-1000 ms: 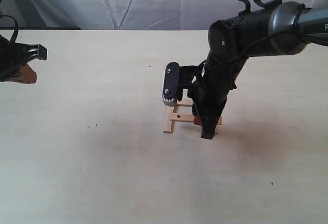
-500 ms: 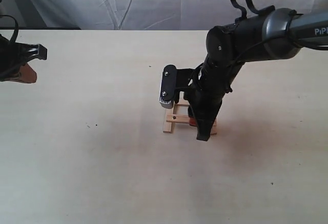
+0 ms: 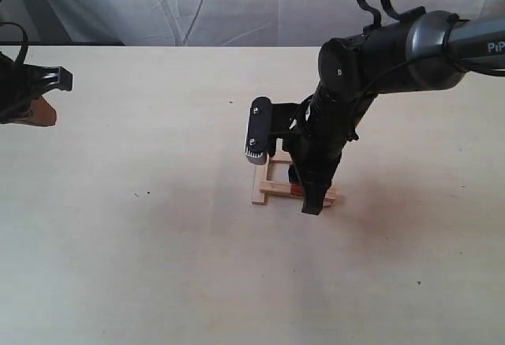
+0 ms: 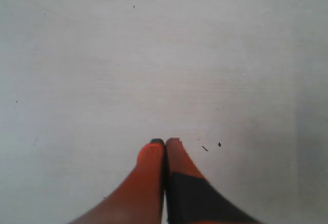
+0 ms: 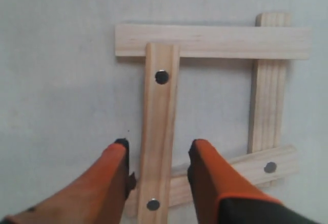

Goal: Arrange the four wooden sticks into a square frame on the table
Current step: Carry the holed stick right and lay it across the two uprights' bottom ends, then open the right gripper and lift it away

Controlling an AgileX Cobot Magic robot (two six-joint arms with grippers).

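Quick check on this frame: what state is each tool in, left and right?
Left tool: closed, holding nothing.
Right tool: open, fingers straddling one wooden stick, not clamping it.

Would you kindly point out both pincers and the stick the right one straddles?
right pincer (image 5: 159, 146), right wrist view, between fingertips.
left pincer (image 4: 165, 142), left wrist view, closed fingertips.
straddled stick (image 5: 161, 124), right wrist view, strip's middle.

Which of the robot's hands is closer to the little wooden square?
Right. The right hand hangs over the square frame, fingers straddling one stick. The left hand is far off to the side.
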